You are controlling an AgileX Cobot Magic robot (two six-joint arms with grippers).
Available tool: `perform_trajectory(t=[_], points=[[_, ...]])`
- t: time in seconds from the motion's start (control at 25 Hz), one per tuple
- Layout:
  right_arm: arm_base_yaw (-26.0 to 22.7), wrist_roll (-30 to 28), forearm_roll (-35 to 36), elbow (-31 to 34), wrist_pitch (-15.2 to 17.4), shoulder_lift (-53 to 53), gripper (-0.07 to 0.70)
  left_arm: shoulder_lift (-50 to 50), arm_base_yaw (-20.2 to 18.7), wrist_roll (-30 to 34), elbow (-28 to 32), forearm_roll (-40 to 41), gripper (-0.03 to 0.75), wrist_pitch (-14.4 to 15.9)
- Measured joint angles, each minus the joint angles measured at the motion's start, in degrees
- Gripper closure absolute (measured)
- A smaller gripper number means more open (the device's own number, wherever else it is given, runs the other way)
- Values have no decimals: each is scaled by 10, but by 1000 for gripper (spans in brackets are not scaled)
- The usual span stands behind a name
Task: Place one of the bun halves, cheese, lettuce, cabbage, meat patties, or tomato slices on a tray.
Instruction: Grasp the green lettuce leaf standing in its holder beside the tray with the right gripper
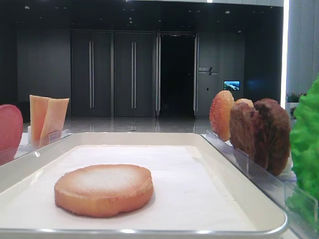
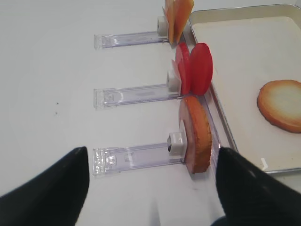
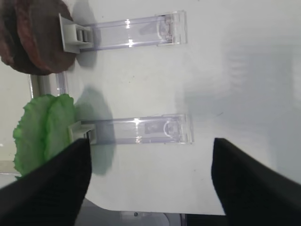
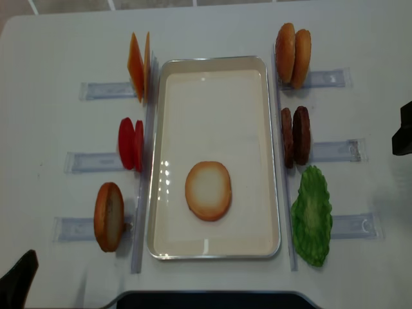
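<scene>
Resting flat bun half (image 4: pixel 208 190) on tray (image 4: pixel 270 161), no readable writing, right claw (image 3: pixel 150 181) spread

A dark hall is seen behind the work surface. The back wall (image 1: pixel 45 64) is clad in dark grey panels and is broken by tall double doors (image 1: pixel 112 74) fitted with long vertical bar handles. To the right of them a doorway (image 1: pixel 177 74) stands open — only blackness is shown beyond it. A small lit screen (image 1: pixel 231 85) is mounted on the wall further right, with a pale sign above it that cannot be read. A bright vertical strip of light (image 1: pixel 285 50) is set at the right edge. The polished floor (image 1: pixel 124 124) is glossy — faint reflections are carried on it. Small ceiling lights are scattered overhead. The table (image 4: pixel 51 38) is plain white.
</scene>
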Motion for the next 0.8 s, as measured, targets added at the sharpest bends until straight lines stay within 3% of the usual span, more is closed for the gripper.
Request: perform_trajectory(t=[0.2, 0.52, 0.8], points=[[50, 52, -2, 0, 0, 0, 97, 0, 0, 0, 0, 0, 71, 0], [189, 169, -25, 0, 0, 0, 97, 0, 0, 0, 0, 0, 72, 0], [268, 228, -31, 0, 0, 26, 97, 0, 0, 0, 0, 0, 72, 0]])
